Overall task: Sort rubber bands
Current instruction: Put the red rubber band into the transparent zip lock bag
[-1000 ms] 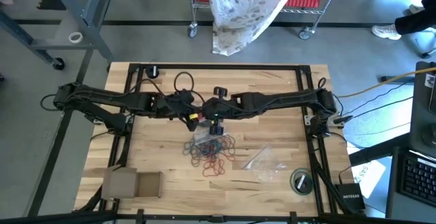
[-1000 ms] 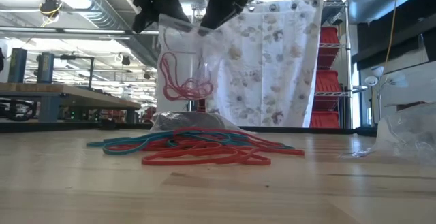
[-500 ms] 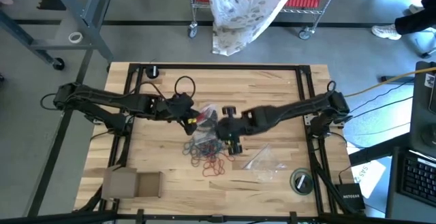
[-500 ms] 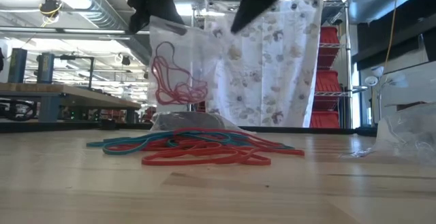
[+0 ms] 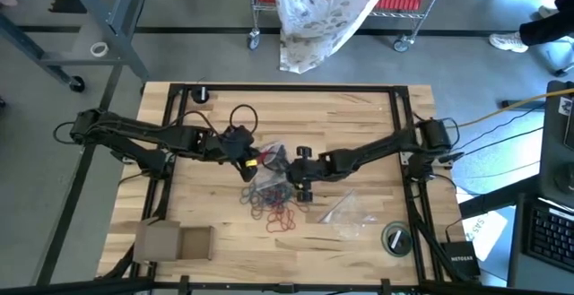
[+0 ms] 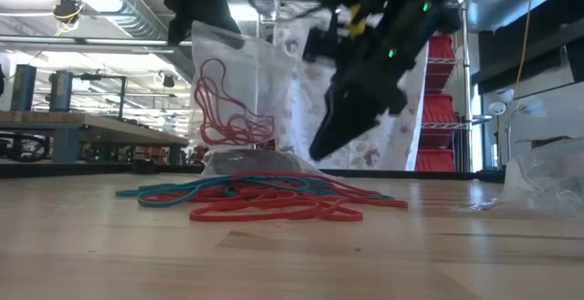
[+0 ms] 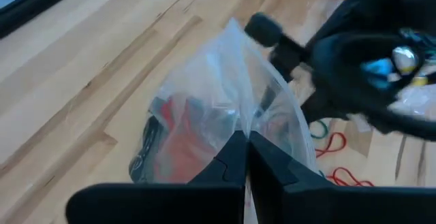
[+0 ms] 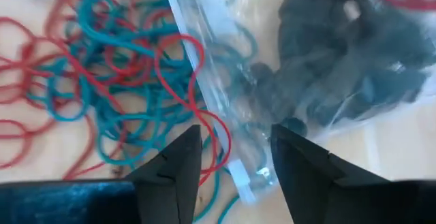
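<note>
A clear bag [image 6: 242, 81] with red rubber bands inside hangs at the table's middle, and my left gripper [image 7: 244, 146] is shut on its top. Below it a pile of loose red and teal rubber bands [image 5: 280, 203] lies on the wood. A second clear bag [image 8: 340, 54], full of dark bands, lies flat beside the pile. My right gripper [image 8: 235, 159] hovers open, slanting down over that bag's zip edge [image 8: 211, 108] and the pile's rim. In the low view its tips [image 6: 321, 147] stand a little above the bands. My left gripper pinches the hanging bag's top edge [image 7: 238, 118] between its two shut fingers, coming from the table's left and slanting down. The bag hangs below the fingers, its mouth uppermost and the red bands gathered in its lower half [image 6: 228, 122]. Its bottom is clear of the pile.
A third, crumpled clear bag [image 5: 345, 210] lies toward the right near side. A flat cardboard box [image 5: 175, 239] sits at the near left and a round roll [image 5: 395, 238] at the near right. A dark frame [image 5: 404, 125] rims the table.
My right gripper has let go of the hanging bag's top and gone away from it, dropping fast toward the near edge and down to the pile. The bag now hangs from my left gripper alone and has swung slightly leftward, its red bands shifting inside.
</note>
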